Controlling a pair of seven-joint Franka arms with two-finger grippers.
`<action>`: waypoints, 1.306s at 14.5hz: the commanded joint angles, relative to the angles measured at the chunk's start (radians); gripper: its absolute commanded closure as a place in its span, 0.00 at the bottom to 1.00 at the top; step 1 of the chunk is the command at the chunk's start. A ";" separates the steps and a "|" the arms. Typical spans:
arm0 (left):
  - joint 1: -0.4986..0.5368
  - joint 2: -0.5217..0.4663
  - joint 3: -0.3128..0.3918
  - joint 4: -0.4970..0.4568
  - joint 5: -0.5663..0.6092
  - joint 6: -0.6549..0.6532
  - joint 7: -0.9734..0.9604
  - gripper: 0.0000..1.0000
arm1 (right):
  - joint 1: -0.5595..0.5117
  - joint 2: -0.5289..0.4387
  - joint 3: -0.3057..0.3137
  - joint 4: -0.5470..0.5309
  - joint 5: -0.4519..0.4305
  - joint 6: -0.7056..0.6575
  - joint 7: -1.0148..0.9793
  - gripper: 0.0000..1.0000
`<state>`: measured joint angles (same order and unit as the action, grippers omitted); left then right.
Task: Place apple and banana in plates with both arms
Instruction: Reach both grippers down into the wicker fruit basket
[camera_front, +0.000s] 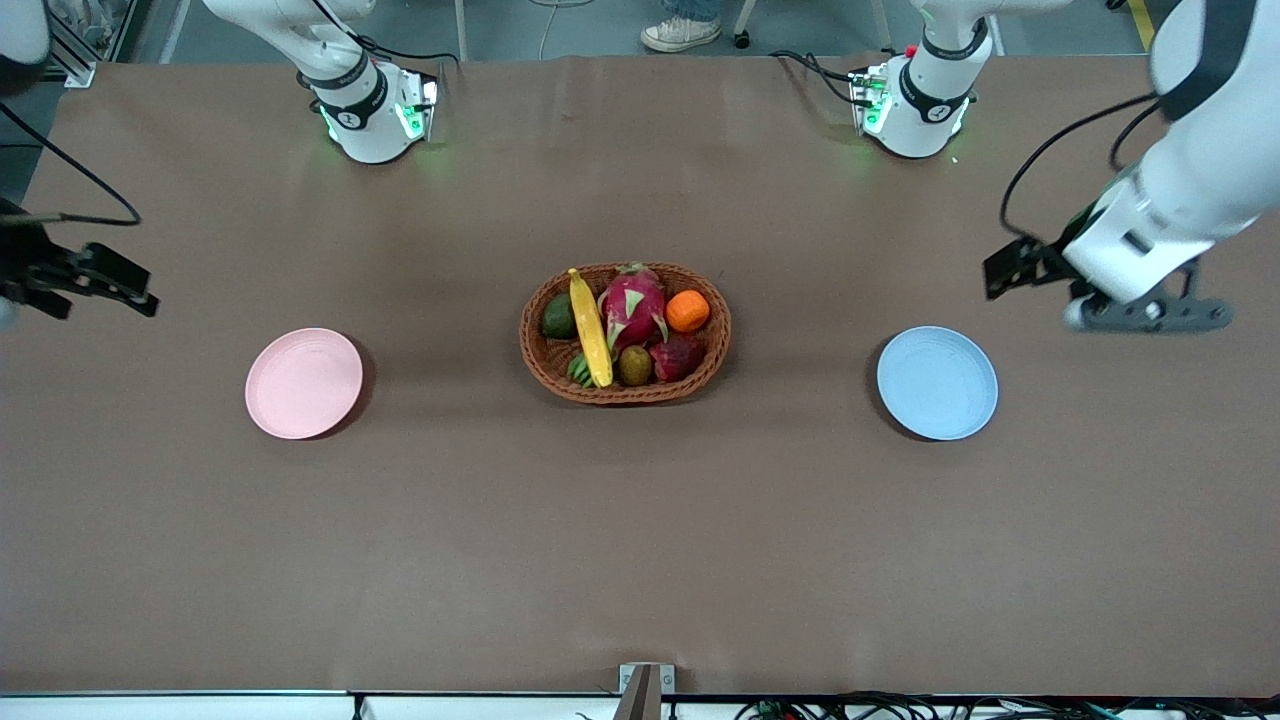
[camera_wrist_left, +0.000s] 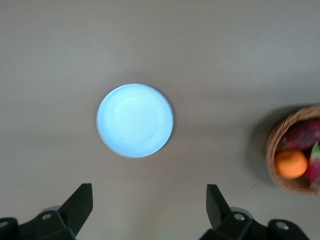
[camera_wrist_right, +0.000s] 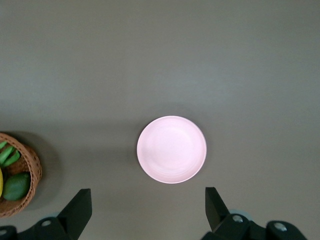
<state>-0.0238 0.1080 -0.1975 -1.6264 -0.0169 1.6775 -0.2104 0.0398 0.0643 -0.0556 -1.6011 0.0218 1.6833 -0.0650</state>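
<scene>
The yellow banana (camera_front: 590, 328) and the dark red apple (camera_front: 676, 356) lie in the woven basket (camera_front: 716, 350) at the table's middle. The pale pink plate (camera_front: 303, 383) sits toward the right arm's end and the light blue plate (camera_front: 937, 383) toward the left arm's end; both are empty. My left gripper (camera_front: 1148, 314) hangs open and empty over bare table beside the blue plate (camera_wrist_left: 135, 120), jaws wide apart (camera_wrist_left: 150, 197). My right gripper (camera_wrist_right: 148, 200) is open and empty over bare table beside the pink plate (camera_wrist_right: 171, 149).
The basket also holds a magenta dragon fruit (camera_front: 633, 305), an orange (camera_front: 687, 311), a kiwi (camera_front: 635, 365) and an avocado (camera_front: 558, 318). The arm bases (camera_front: 375, 110) (camera_front: 915, 105) stand along the table's edge farthest from the front camera.
</scene>
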 joint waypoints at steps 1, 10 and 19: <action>-0.050 0.064 -0.010 0.034 -0.008 0.045 -0.110 0.00 | 0.113 0.072 0.003 0.000 -0.003 0.018 0.017 0.00; -0.266 0.300 -0.013 0.028 -0.015 0.274 -0.547 0.00 | 0.477 0.241 0.002 -0.110 0.076 0.218 0.242 0.00; -0.399 0.429 -0.013 0.030 -0.090 0.383 -0.728 0.02 | 0.679 0.269 0.003 -0.322 0.168 0.472 0.307 0.04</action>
<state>-0.3926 0.5083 -0.2148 -1.6176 -0.0953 2.0367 -0.8890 0.6993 0.3540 -0.0418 -1.8824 0.1629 2.1326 0.2376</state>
